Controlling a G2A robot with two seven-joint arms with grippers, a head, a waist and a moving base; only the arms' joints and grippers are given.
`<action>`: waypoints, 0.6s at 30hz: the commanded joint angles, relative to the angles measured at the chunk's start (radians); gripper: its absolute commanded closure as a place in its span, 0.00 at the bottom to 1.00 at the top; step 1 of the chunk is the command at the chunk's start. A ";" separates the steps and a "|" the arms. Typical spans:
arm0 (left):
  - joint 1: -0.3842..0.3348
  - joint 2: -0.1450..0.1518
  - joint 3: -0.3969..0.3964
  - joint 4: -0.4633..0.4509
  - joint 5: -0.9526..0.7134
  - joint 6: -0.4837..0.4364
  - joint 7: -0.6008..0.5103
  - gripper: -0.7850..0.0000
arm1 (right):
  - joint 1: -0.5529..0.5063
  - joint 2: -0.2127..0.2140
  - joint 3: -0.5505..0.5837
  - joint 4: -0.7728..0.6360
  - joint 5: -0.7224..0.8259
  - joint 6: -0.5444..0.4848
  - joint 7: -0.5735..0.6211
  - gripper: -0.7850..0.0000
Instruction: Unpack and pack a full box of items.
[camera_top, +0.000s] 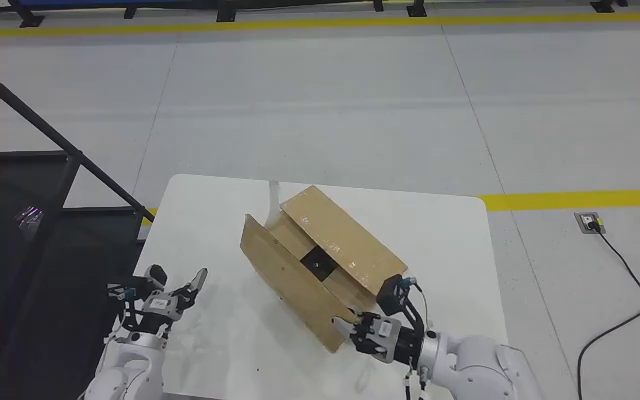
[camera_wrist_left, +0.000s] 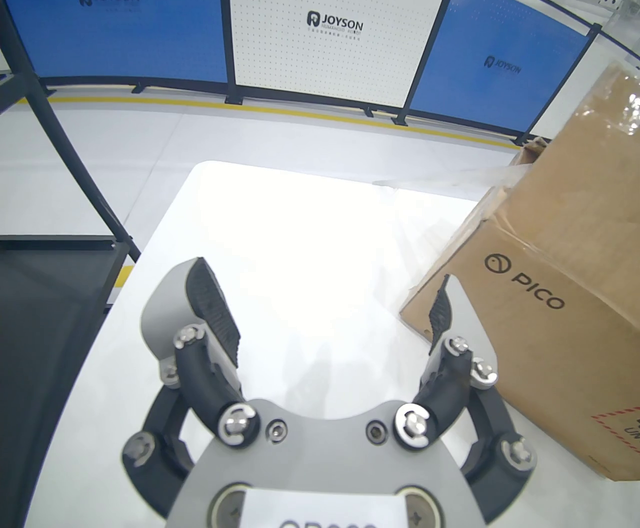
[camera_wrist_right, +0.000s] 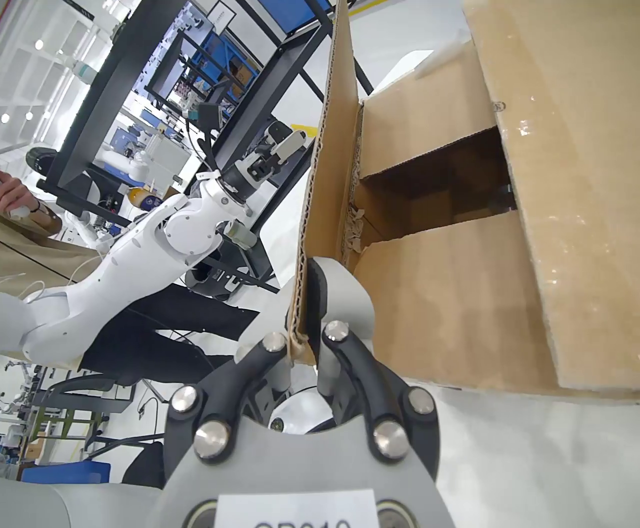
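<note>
- Your right end effector (camera_top: 368, 328) sits at the near right end of the box (camera_top: 335, 250), its fingers pressed together on the long side flap (camera_top: 285, 285).
- In the right wrist view, the right end effector (camera_wrist_right: 306, 305) pinches the flap's (camera_wrist_right: 330, 165) corrugated edge at its lower corner. The rest of the box (camera_wrist_right: 450, 300) lies just beyond the fingers.
- That flap stands up, leaning outward from the box's near left long side.
- The opposite long flap lies folded over part of the top. The two short end flaps are folded in, with a dark gap between them.
- The box rests near the middle of the white counter (camera_top: 220, 215), opening upward. Its long axis runs diagonally from the far left toward the near right corner.
- Your left end effector (camera_top: 178, 277) hangs over the counter's near left part, fingers spread wide with nothing between them.
- In the left wrist view, the box (camera_wrist_left: 550, 280) stands off to one side of the left end effector (camera_wrist_left: 322, 285), a lower corner near one finger and not touching it. Bare counter (camera_wrist_left: 300, 225) lies ahead.
</note>
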 joint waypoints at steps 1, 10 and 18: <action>-0.019 0.000 0.008 0.012 0.013 0.005 -0.020 0.00 | -0.008 0.005 0.011 -0.004 -0.009 -0.011 0.001 1.00; -0.132 0.000 0.055 0.076 0.064 -0.023 -0.100 0.00 | -0.015 0.022 0.051 0.021 0.013 -0.103 -0.019 1.00; -0.275 -0.003 0.126 0.190 0.104 -0.079 -0.167 0.00 | -0.034 0.035 0.079 0.018 0.014 -0.113 -0.031 0.00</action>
